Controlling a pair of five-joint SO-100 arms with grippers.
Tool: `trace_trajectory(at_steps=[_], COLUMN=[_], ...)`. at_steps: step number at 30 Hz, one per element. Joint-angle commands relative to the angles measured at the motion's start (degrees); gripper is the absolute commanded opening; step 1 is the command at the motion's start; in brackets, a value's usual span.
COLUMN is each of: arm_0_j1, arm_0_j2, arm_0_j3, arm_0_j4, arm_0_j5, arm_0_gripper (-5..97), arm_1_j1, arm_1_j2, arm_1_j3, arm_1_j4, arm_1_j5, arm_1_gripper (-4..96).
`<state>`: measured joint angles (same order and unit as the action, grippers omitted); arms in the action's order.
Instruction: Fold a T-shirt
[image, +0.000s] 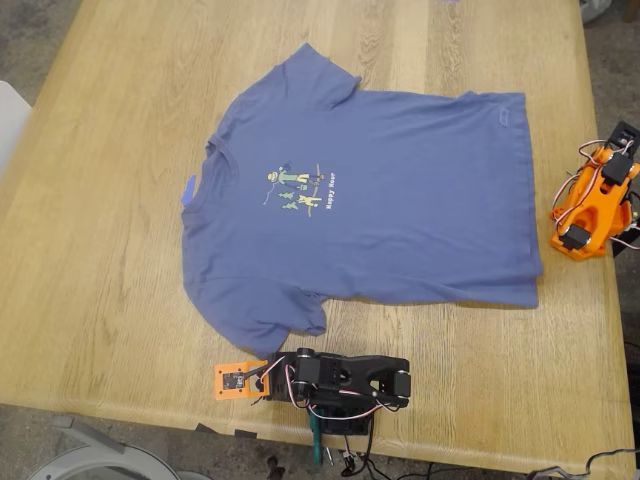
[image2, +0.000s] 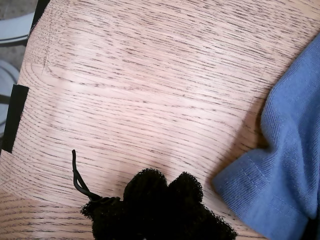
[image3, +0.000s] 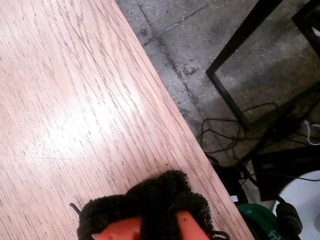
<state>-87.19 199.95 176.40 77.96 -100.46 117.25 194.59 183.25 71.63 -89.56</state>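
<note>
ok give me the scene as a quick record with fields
T-shirt: spread flat, print up, not yet folded
collar: towards the exterior view's left
table: light wood
first gripper: pads together, holding nothing, over bare wood beside a sleeve
second gripper: pads together, holding nothing, near the table's edge, no cloth in its view

The T-shirt (image: 380, 200) lies spread flat on the wooden table (image: 100, 250), collar toward the exterior view's left. One arm (image: 335, 380) sits near, another arm (image: 595, 195) right.
</note>
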Motion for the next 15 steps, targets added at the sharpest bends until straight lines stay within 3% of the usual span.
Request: trace_trajectory(at_steps=[1,12,15], arm_0_j1=[0.4,0.2,0.4], arm_0_j2=[7.1,7.1,7.1], arm_0_j3=[-0.7,-3.9,-7.6], arm_0_j4=[-0.8,-4.7,-4.4], arm_0_j5=[-0.3,-1.1,1.7], arm_0_gripper=[0,0,5], arm_1_j1=[7.4,4.8,-0.3], arm_1_j2=[0.7,0.7,0.7], arm_1_j3=[4.0,-1.4,-7.1], arm_1_j4=[0.2,-0.4,-0.8], arm_1_j5=[-0.4,0.7,1.8], arm_1_gripper=[0.1,0.1,2.3])
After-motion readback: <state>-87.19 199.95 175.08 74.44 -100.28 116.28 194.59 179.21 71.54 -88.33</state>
